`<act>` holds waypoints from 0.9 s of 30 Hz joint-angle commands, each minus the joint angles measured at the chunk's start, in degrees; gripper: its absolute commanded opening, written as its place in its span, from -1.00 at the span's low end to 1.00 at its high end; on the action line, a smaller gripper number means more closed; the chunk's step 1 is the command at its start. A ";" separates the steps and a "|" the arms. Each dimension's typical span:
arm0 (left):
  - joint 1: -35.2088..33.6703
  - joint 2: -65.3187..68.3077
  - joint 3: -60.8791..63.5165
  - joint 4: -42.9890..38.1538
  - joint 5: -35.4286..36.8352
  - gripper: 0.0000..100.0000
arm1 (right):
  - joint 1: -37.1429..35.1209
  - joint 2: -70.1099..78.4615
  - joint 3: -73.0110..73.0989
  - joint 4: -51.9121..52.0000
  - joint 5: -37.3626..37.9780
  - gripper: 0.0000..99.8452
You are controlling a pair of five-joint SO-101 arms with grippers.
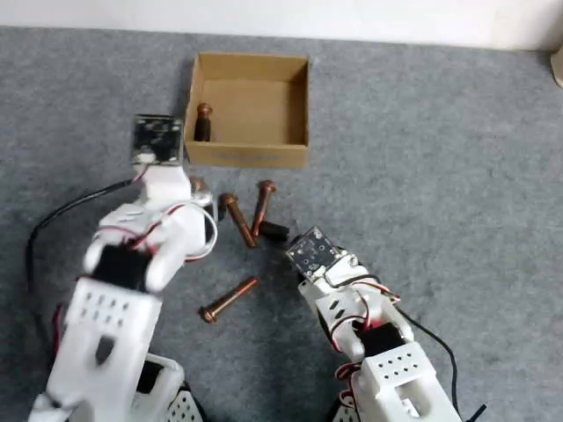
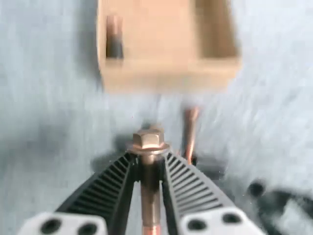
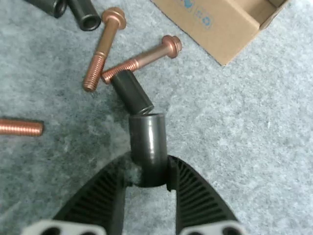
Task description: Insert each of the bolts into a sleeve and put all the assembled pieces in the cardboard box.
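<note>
My left gripper (image 2: pixel 148 160) is shut on a copper bolt (image 2: pixel 148 144), held head-forward just short of the cardboard box (image 2: pixel 166 73). In the high view this gripper (image 1: pixel 195 188) sits at the box's (image 1: pixel 251 156) near left corner. One assembled bolt-in-sleeve piece (image 1: pixel 203 121) stands in the box's left side. My right gripper (image 3: pixel 149 169) is shut on a black sleeve (image 3: pixel 148 142), its open end facing a second sleeve (image 3: pixel 132 91) lying on the mat. Loose bolts (image 1: pixel 237 220) (image 1: pixel 262 207) lie between the arms, and another bolt (image 1: pixel 229 299) lies nearer the bases.
Two more black sleeves (image 3: pixel 85 12) lie beyond the loose bolts (image 3: pixel 104 46) in the right wrist view. Grey carpet (image 1: pixel 440 176) stretches to the right of the box. A black cable (image 1: pixel 53 220) runs along the left arm.
</note>
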 commanded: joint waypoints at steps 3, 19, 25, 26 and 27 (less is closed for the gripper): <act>6.37 -20.97 0.22 -9.85 -7.38 -0.99 | -2.42 -1.10 -3.47 -2.24 -7.03 -0.99; 7.52 -45.32 25.71 -42.29 12.57 -0.99 | -14.99 -27.38 -6.81 -2.15 -20.22 -0.99; 12.09 -44.44 27.47 -42.29 20.66 -0.99 | -14.64 -34.68 -2.07 -2.07 -19.87 -0.99; 13.58 -44.53 27.56 -42.29 20.92 -0.99 | -14.64 -35.82 -0.92 -2.07 -19.87 -0.99; 15.16 -44.53 27.74 -42.29 21.01 -0.99 | -14.64 -36.88 0.13 -2.07 -19.87 -0.99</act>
